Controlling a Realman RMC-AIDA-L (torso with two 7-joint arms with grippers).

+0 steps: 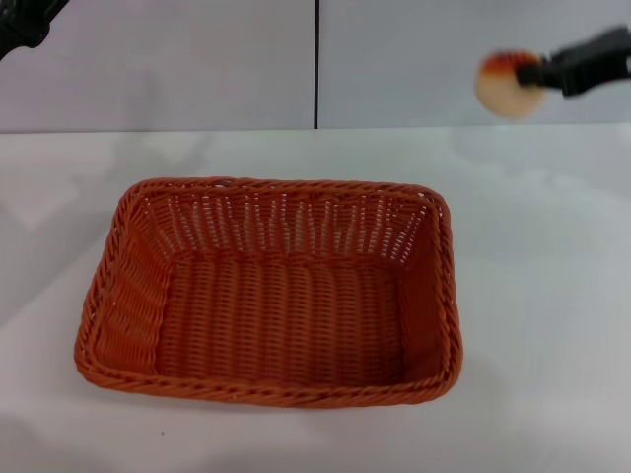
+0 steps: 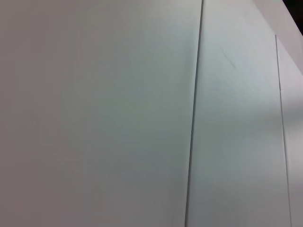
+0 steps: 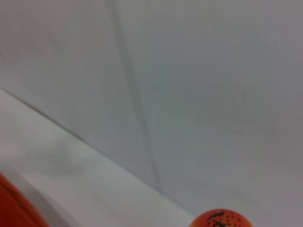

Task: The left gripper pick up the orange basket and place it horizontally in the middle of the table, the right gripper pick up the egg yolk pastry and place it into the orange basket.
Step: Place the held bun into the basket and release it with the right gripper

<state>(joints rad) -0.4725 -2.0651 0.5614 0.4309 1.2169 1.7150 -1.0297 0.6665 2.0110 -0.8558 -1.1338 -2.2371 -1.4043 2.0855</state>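
The orange basket [image 1: 266, 296] lies lengthwise across the middle of the white table [image 1: 542, 296], empty, its long side facing me. High at the right, my right gripper [image 1: 535, 73] is shut on the egg yolk pastry [image 1: 501, 87], which hangs in the air above and to the right of the basket's far right corner. In the right wrist view the pastry's speckled orange top [image 3: 220, 219] shows at the edge, and a corner of the basket [image 3: 14, 208] peeks in. My left gripper [image 1: 25, 25] is raised at the far upper left, away from the basket.
A grey wall with a dark vertical seam [image 1: 316, 64] stands behind the table. Bare white tabletop surrounds the basket on all sides. The left wrist view shows only the wall panels [image 2: 118, 118].
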